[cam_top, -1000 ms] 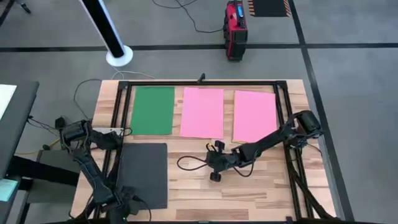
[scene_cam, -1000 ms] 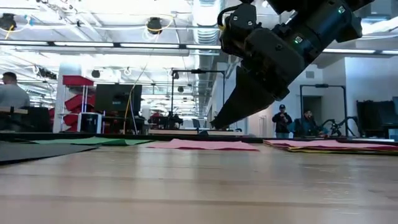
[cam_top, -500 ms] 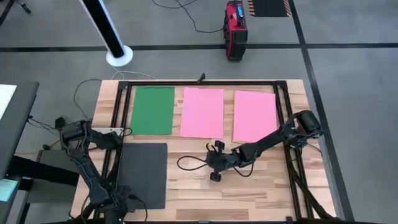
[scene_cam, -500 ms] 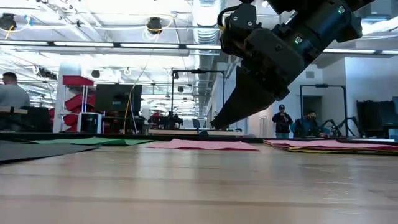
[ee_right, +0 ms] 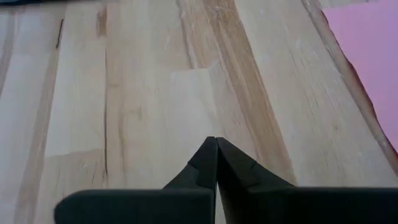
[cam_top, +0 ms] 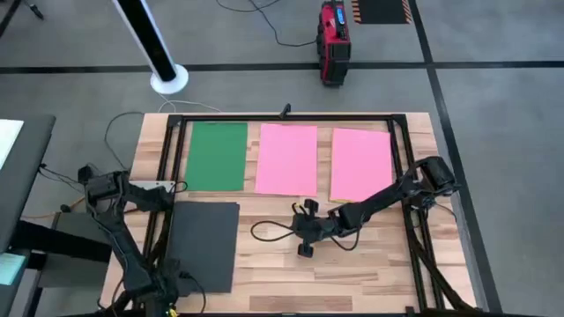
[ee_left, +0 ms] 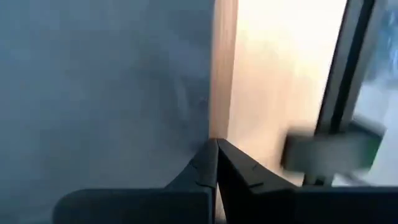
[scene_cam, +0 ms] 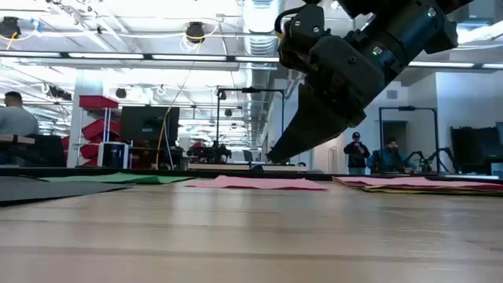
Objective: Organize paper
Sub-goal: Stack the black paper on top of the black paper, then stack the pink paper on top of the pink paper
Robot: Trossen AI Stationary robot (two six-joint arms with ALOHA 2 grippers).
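Four sheets of paper are on the wooden table (cam_top: 370, 255), counted from above: one green sheet (cam_top: 218, 156), two pink sheets and one dark grey sheet (cam_top: 204, 246). The first pink sheet (cam_top: 286, 158) lies beside the green one, the second pink sheet (cam_top: 360, 164) lies beside the first, all three in one row at the far side. In the low view a thin yellow edge shows under the second pink sheet, so more paper may be below it; how many I cannot tell.

The left gripper (ee_left: 216, 163) is at the near edge of the dark grey sheet, its fingers pressed together at that sheet's border; if they pinch the sheet is not clear.

The right gripper (ee_right: 216, 158) hangs over bare wood, fingers clenched and empty. The first pink sheet is just beyond it, the second pink sheet to its right.
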